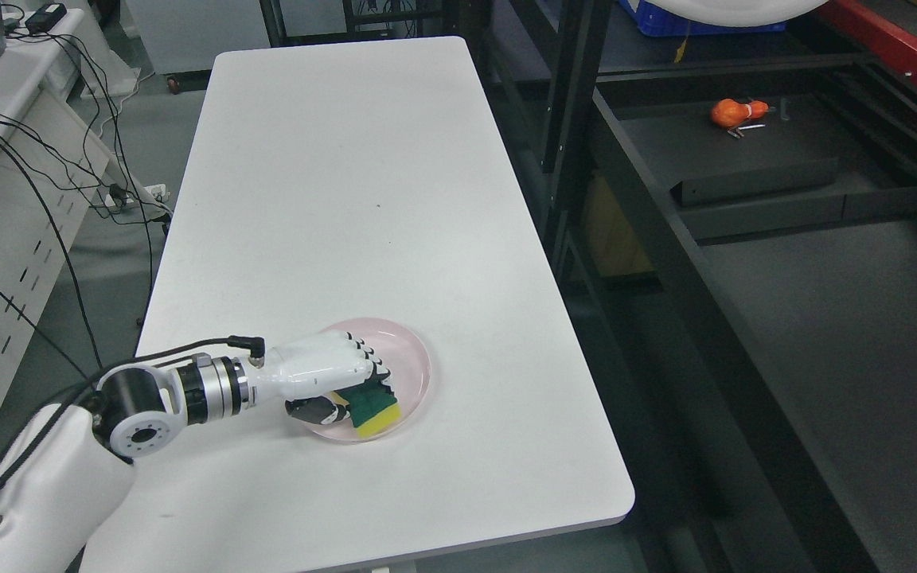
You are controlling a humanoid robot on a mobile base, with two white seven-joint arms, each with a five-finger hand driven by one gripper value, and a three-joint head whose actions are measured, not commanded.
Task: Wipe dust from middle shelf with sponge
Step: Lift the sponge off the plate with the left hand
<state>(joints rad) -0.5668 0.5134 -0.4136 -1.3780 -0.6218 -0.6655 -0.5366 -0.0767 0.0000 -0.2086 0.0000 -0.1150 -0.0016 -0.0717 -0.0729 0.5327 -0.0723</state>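
A green and yellow sponge [375, 410] lies in a pink plate [415, 358] near the front of the white table [347, 199]. My left hand [347, 390] reaches in from the lower left and sits over the plate, fingers curled around the sponge's green top and thumb at its near side. The sponge still rests in the plate. To the right stands a black shelf unit whose wide dark shelf [825, 318] runs along the table's right side.
An orange object [737, 111] lies on the far part of the dark shelf beside a black box [753, 179]. Black uprights [578, 119] stand between table and shelf. Cables and a white cabinet [5, 199] are at the left.
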